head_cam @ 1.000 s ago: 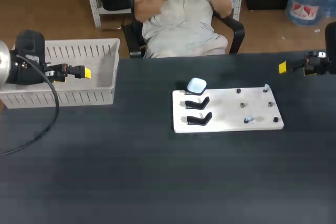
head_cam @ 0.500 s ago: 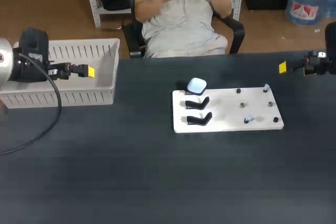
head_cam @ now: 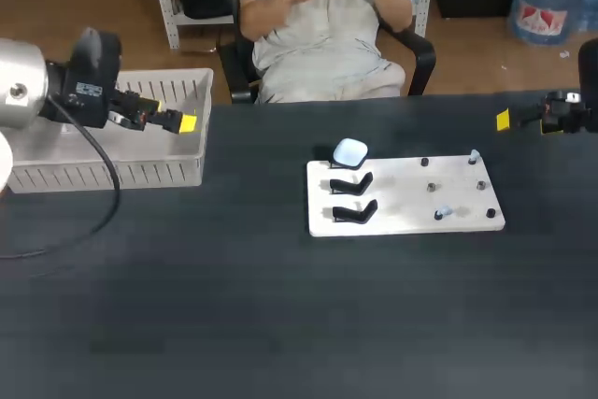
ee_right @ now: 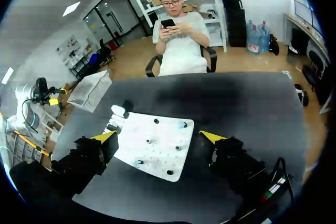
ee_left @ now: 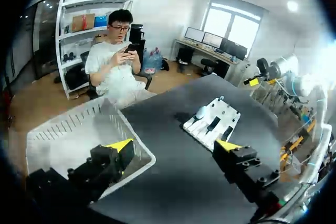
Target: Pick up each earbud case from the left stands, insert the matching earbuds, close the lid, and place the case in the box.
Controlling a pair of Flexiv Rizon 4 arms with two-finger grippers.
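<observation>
No legible text on anything here

The right gripper (ee_right: 158,136) hangs above the dark worktop (ee_right: 241,103), fingers spread wide with nothing between them. Directly ahead lies the white board (ee_right: 157,156). An earbud case (ee_right: 118,110) sits at its far corner, and the box (ee_right: 94,90) stands beyond.

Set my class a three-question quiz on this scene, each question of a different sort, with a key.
1. True or false: the earbud case sits on the white board at the stand farthest from the robot.
2. How many black stands hold no case? A one, B two, C three.
3. Fill in: the left gripper and the right gripper are both ___, holding nothing.
Key: 1 true; 2 B; 3 open.
</observation>
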